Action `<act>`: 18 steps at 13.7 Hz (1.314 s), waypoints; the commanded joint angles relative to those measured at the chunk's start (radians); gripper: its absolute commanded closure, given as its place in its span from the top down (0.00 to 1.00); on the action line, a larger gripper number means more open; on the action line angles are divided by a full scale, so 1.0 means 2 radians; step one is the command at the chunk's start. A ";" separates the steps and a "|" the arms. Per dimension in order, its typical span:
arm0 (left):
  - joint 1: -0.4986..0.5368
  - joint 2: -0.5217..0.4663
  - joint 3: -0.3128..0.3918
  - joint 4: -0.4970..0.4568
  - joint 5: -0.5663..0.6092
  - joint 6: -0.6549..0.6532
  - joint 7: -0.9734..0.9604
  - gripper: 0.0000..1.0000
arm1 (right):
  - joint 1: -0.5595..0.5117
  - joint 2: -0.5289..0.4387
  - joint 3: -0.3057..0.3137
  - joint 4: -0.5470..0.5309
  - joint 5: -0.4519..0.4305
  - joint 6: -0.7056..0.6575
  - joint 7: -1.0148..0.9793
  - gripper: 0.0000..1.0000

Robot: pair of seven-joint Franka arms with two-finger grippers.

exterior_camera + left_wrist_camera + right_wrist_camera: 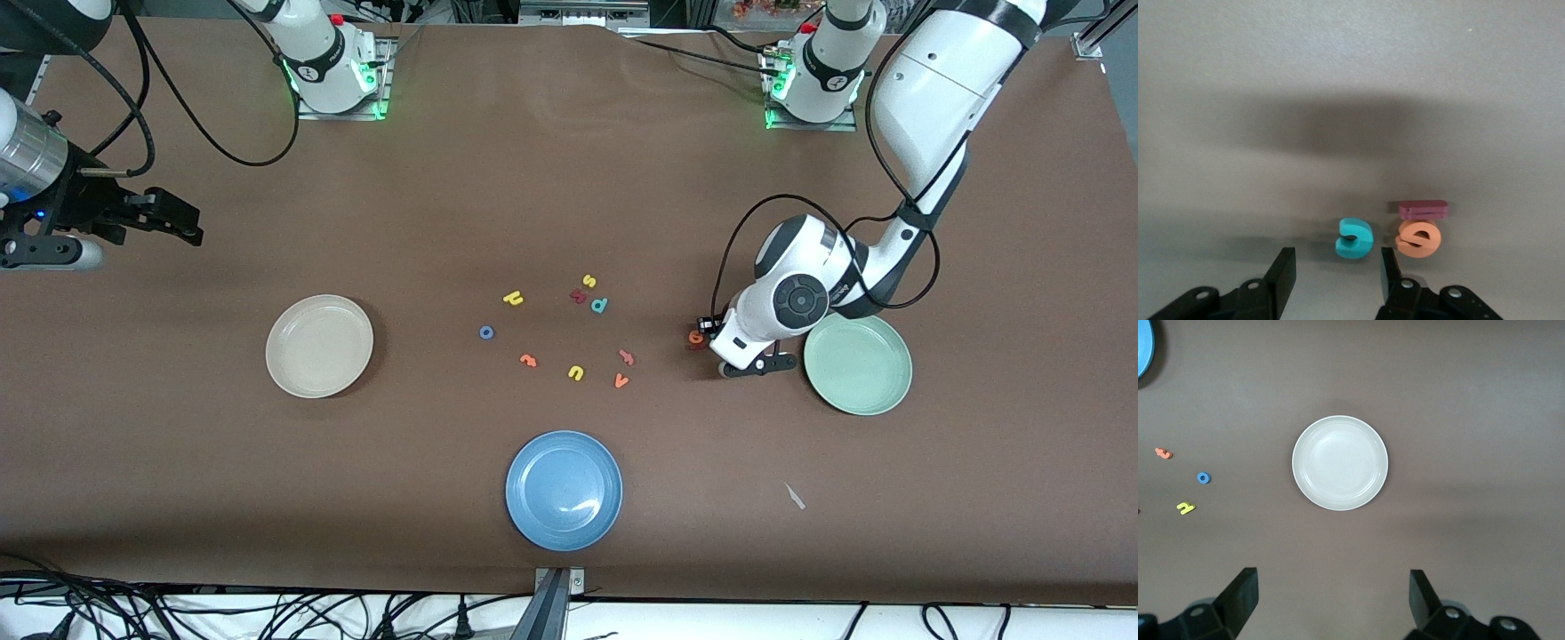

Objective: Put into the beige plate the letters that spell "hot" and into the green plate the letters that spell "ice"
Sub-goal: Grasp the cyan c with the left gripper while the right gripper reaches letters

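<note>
Nearest the front camera sits the blue plate. Left gripper hangs low beside the green plate, jaws parted around nothing, the teal c, orange e and maroon i on the worktop before it. Right gripper, jaws released, waits over the beige plate.

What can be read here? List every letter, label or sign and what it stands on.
"c": teal letter c, lying on the table.
"e": orange letter e, beside it.
"o": blue letter o, on the table.
"s": yellow letter s.
"u": yellow letter u.
"v": orange letter v.
Other foam letters: too small to read.
Printed labels: none legible.
</note>
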 commanded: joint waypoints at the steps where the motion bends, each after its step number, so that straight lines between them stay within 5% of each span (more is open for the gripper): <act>1: -0.007 -0.007 0.004 -0.011 0.009 0.015 -0.013 0.58 | 0.000 0.015 0.003 0.008 0.010 -0.004 -0.007 1.00; 5: -0.007 -0.007 0.004 -0.011 0.010 0.015 -0.013 0.56 | -0.060 0.026 0.078 0.006 0.024 0.008 -0.005 1.00; 10: -0.007 -0.002 0.005 -0.009 0.020 0.023 -0.013 0.42 | -0.049 0.059 0.103 0.004 0.070 0.060 0.009 0.99; 18: -0.007 0.002 0.007 -0.004 0.026 0.026 -0.013 0.42 | 0.020 0.127 0.145 -0.020 0.005 0.145 0.131 0.99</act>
